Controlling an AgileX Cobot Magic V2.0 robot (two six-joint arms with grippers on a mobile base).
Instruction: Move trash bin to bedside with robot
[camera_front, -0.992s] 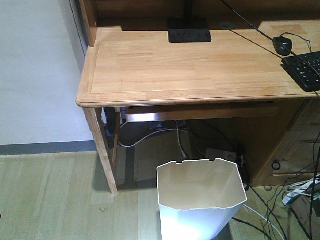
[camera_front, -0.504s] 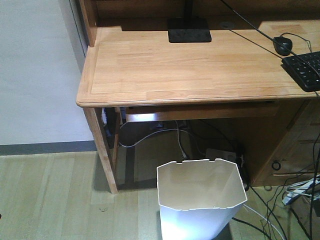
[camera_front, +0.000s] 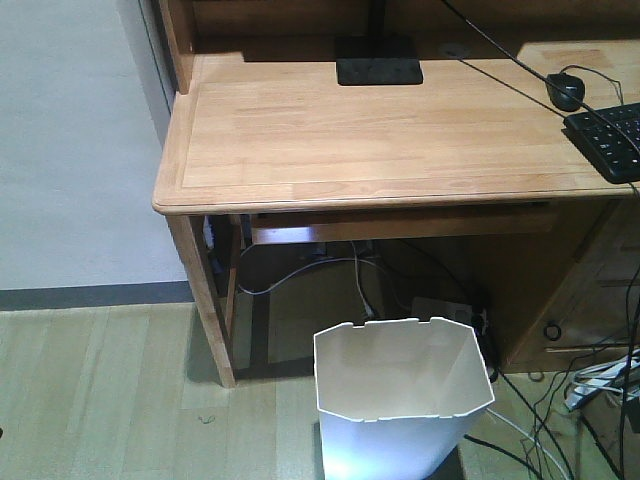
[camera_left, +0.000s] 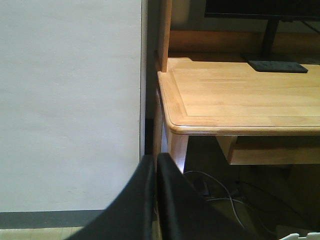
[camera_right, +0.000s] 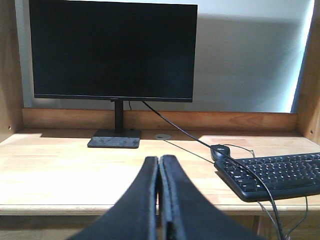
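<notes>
The white trash bin (camera_front: 400, 400) stands on the floor in front of the light wooden desk (camera_front: 380, 130), near the bottom of the front view; its angular rim is open and the inside looks cream. A sliver of its rim shows at the bottom right of the left wrist view (camera_left: 300, 235). My left gripper (camera_left: 155, 162) is shut and empty, pointing at the desk's left leg and the wall. My right gripper (camera_right: 159, 162) is shut and empty, in front of the desk, pointing level toward it. Neither arm shows in the front view. The bed is out of view.
On the desk are a black monitor (camera_right: 112, 50) on its stand (camera_front: 378, 70), a mouse (camera_front: 565, 90) and a keyboard (camera_front: 610, 135). Cables (camera_front: 560, 420) and a power strip lie under the desk to the right. A white wall (camera_front: 70, 140) is at the left.
</notes>
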